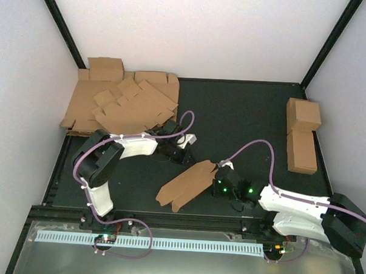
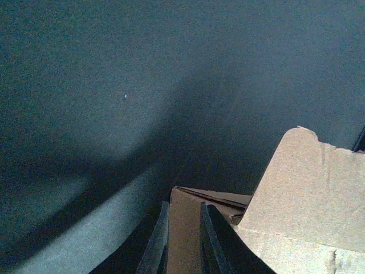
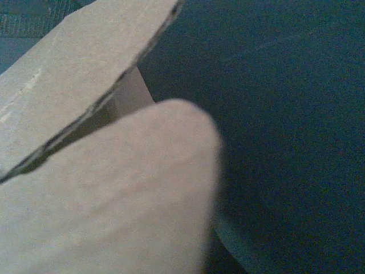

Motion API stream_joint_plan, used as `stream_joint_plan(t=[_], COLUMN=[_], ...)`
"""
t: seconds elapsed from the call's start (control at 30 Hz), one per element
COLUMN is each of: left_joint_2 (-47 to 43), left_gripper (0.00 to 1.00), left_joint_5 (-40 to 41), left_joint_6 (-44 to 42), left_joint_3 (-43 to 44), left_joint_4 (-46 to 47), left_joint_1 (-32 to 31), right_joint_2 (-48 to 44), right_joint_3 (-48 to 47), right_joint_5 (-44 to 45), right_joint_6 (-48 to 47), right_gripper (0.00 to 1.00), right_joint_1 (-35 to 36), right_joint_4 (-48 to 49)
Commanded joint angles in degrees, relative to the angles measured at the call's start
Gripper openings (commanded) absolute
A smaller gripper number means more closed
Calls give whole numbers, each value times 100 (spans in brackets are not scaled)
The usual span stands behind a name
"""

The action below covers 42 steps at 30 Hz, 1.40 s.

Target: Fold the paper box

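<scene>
The paper box (image 1: 187, 184) is a brown cardboard piece, partly folded, lying aslant on the dark table between the arms. My left gripper (image 1: 185, 158) is at its upper left edge. In the left wrist view a cardboard flap (image 2: 183, 228) fills the narrow gap between the left gripper's (image 2: 185, 205) dark fingers (image 2: 153, 245), and a larger flap (image 2: 308, 194) rises on the right. My right gripper (image 1: 219, 174) is at the box's right end. In the right wrist view blurred cardboard (image 3: 114, 194) hides its fingers, so a hold there cannot be told.
A loose stack of flat brown blanks (image 1: 120, 104) lies at the back left. Two finished brown cartons (image 1: 303, 115) (image 1: 302, 151) stand along the right edge. A white perforated strip (image 1: 148, 241) runs along the near edge by the arm bases.
</scene>
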<state>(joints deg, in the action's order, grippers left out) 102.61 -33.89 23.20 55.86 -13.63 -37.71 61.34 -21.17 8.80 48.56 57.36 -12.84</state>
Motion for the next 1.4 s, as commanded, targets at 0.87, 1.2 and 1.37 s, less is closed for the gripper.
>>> stream_joint_plan(t=[0.87,1.2,1.37], left_joint_2=[-646,-1903,-3275], left_gripper=[67,81,86], left_joint_5=[1202,2047,2476], left_joint_6=[-922,-1120,-987], left_joint_3=[1543,910,-131], left_joint_4=[-1446,-1642,-1437], left_joint_1=[111,177,169], right_joint_2=[-595,-574,-337], right_joint_3=[-492,-947,-1256], right_joint_5=[-71,-352,-344], right_joint_6=[-1259,-1873,-2287], right_gripper=[26,37,46], right_joint_1=[-150,-156,-160], right_joint_4=[-155,103,162])
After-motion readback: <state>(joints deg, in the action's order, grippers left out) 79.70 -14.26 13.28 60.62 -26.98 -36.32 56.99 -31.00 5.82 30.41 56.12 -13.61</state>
